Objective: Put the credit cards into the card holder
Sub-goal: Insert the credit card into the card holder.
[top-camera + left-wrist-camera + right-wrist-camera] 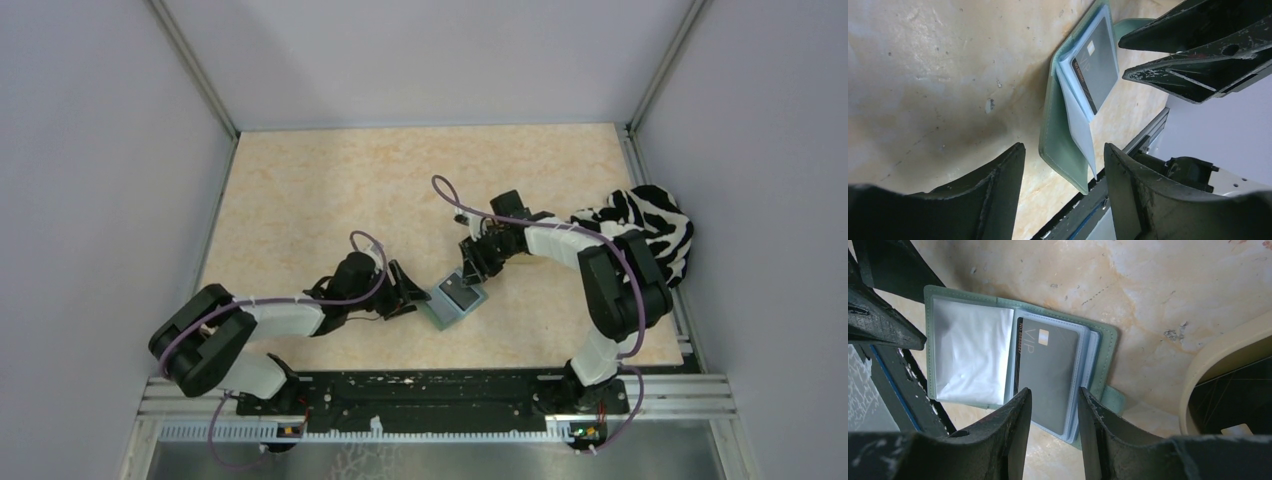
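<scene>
Left fingers (1064, 152): spread, flanking the near end of the card holder (1060, 145). Card holder: open flat on the table (330, 190), with a dark card (1048, 365) in its clear sleeve. Right fingers (1054, 395): narrowly apart over the card's edge; cannot tell if touching. Striped cloth (655, 225): far right.

- I'm driving this from afar, and it reads as a robotics lab test cell: plain pale walls (100, 150) box the bench in on three sides.
- Bare aluminium posts (195, 68) run up the corners, and a slotted metal rail (440, 405) crosses the near edge.
- My left arm (280, 318) and right arm (600, 270) are mounted at that edge, with purple cables (365, 234) looping loose.
- The table (300, 200) is a marble-patterned board, with a zebra-print cloth (655, 225) bunched at its right side.
</scene>
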